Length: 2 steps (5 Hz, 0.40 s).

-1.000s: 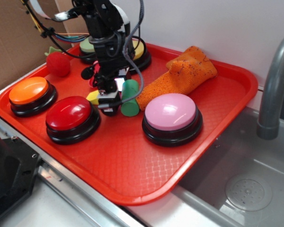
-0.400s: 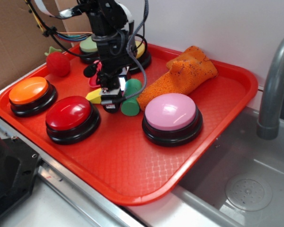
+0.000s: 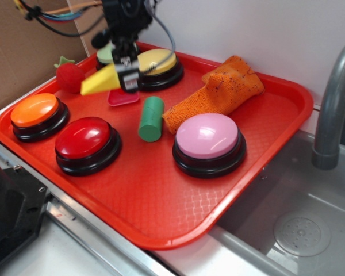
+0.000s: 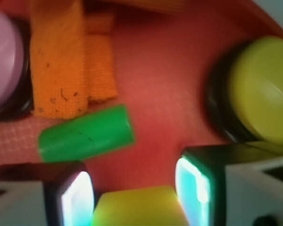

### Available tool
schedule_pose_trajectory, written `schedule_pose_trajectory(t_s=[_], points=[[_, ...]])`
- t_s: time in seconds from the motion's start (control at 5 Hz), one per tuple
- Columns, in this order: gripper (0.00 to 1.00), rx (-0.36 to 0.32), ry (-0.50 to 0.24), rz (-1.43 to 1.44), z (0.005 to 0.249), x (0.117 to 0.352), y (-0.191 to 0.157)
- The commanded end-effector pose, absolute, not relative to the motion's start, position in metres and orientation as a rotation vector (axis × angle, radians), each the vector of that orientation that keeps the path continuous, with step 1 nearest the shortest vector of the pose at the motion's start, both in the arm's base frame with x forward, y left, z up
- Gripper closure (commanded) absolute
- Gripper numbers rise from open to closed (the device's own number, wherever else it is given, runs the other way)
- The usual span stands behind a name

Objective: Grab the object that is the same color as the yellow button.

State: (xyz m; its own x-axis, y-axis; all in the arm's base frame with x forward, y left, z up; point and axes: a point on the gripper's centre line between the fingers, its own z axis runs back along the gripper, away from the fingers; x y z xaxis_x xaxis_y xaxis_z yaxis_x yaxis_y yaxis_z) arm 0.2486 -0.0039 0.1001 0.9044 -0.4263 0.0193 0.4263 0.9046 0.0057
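1. Raised above the red tray [image 3: 264,172], end effector [image 3: 127,80] pointing down, clamped on the yellow wedge [image 3: 101,81].
2. Wedge airborne, jutting toward 9 o'clock, yellow button [image 3: 153,62] at 1 o'clock.

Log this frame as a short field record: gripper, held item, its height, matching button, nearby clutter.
gripper: fingers closed on the yellow wedge block
held item height: lifted clear of the red tray
matching button: yellow button, back of tray, right beside the gripper
below the gripper: pink piece flat on tray
nearby: green cylinder lying on its side, orange cloth beside it
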Motion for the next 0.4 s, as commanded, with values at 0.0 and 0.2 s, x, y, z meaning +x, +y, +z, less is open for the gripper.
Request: schedule_pose_trajectory(t_s=[0.0,0.2], points=[[1.0,0.092,-0.113,0.042,0.1788,0.252,-0.019],[1.0,0.158,-0.094,0.152,0.1872,0.2509,-0.0127]])
